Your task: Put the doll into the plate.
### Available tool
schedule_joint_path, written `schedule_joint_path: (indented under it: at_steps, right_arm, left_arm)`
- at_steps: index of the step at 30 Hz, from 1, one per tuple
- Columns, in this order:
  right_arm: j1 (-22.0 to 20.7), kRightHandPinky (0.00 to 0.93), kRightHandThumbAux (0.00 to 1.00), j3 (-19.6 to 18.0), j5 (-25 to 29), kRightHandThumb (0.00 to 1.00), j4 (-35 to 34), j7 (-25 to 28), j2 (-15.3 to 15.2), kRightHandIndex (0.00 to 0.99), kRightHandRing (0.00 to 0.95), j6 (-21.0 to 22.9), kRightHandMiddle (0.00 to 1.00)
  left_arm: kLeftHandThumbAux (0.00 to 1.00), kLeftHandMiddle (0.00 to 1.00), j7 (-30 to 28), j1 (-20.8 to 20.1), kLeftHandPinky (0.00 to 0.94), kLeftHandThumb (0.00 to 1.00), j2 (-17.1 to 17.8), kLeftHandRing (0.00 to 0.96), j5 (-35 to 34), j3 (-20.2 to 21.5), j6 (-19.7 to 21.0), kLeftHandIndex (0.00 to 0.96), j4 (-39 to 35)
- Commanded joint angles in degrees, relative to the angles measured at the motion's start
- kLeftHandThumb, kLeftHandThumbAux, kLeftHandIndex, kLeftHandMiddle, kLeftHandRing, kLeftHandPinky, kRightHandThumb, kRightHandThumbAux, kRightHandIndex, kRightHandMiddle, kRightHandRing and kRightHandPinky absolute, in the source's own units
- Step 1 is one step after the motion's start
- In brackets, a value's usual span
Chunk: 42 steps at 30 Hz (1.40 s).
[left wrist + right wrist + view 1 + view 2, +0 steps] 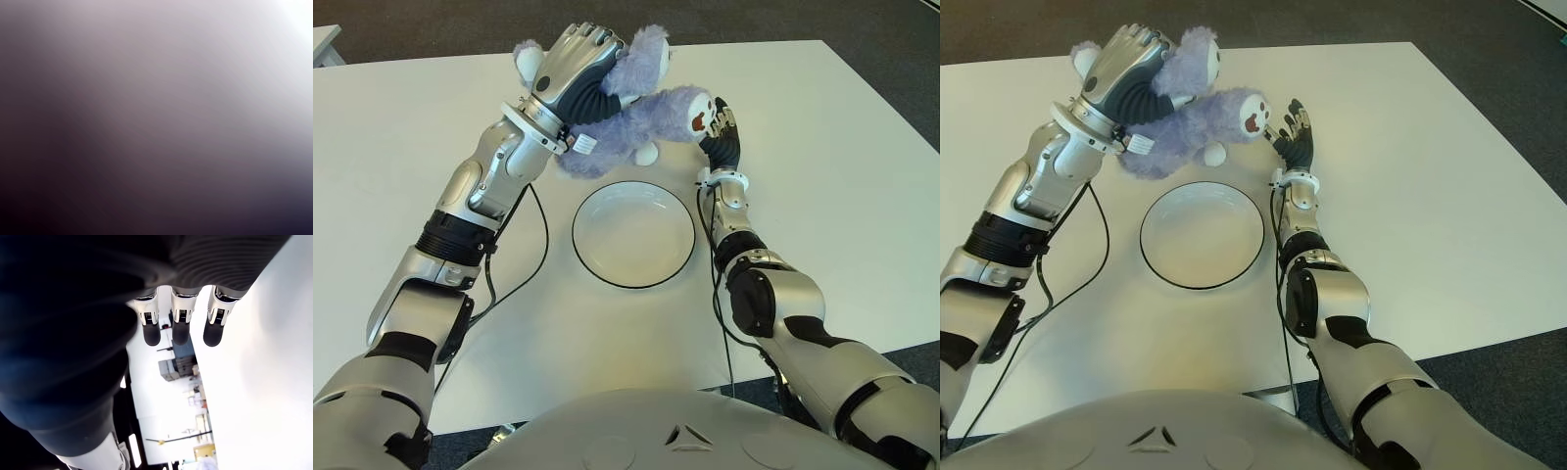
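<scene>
The left hand (576, 61) sits beyond the plate (633, 234) and to its left, fingers curled down over the back of the doll (636, 116) in a firm hold. Its own wrist view is filled by a soft grey-purple blur and shows nothing of the fingers, so the grasp is read from the eye views alone. A thin black cable (540, 245) hangs from the left forearm and loops over the desk (842, 176) to the left of the plate.

The doll is a purple plush animal with white paws and a pale foot sole marked in dark red. It lies beyond the far rim of the plate, not in it, its body under the left hand and one foot pointing to the right. One white paw (646, 152) shows just beyond the plate's far rim. Whether the doll is lifted off the desk or touches it cannot be told.

The plate is white with a dark rim, round, and sits flat on the desk with nothing in it.

The right hand (720, 122) is beyond the plate's right edge, just beside the doll's foot. Its fingers (180, 325) are stretched out straight and apart, holding nothing.
</scene>
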Motion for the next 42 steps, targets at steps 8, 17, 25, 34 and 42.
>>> schedule_joint_path:
  at_steps: [8, 17, 25, 34, 42]
  right_arm:
    - [2.41, 0.09, 0.905, -0.27, 0.71, 0.279, 1.78, -0.05, 1.03, 0.087, 0.053, 0.79, 0.066]
    - [2.37, 0.093, 0.901, -0.76, 1.21, 0.303, 1.65, 0.41, 1.21, 0.091, 0.059, 0.68, 0.066]
    - [2.4, 0.084, 0.885, -0.62, 0.86, 0.247, 1.67, 0.38, 1.12, 0.082, 0.048, 0.65, 0.05]
    - [2.44, 0.097, 0.884, -0.67, 0.89, 0.258, 1.7, 0.23, 1.12, 0.088, 0.058, 0.71, 0.062]
    - [2.59, 0.08, 0.878, -0.01, -0.02, 0.266, 1.75, -0.77, 0.97, 0.096, 0.058, 0.32, 0.07]
  left_arm:
    - [0.644, 0.836, -1.0, 1.81, 0.846, 0.9, -1.29, 0.845, -0.12, 0.21, -1.12, 0.734, -1.5]
    - [0.64, 0.836, -1.47, 2.63, 0.85, 0.916, -2.39, 0.845, -1.07, 0.39, -2.57, 0.737, -1.95]
    - [0.638, 0.83, -1.82, 3.42, 0.858, 0.911, -2.79, 0.841, -0.08, 0.11, -2.37, 0.728, -3.13]
    - [0.631, 0.823, -4.22, 5.03, 0.861, 0.903, -3.51, 0.839, -0.04, -0.07, 0.02, 0.716, -6.43]
    - [0.624, 0.82, -6.68, 5.83, 0.861, 0.907, -4.26, 0.837, -1.44, -0.13, 0.88, 0.712, -7.78]
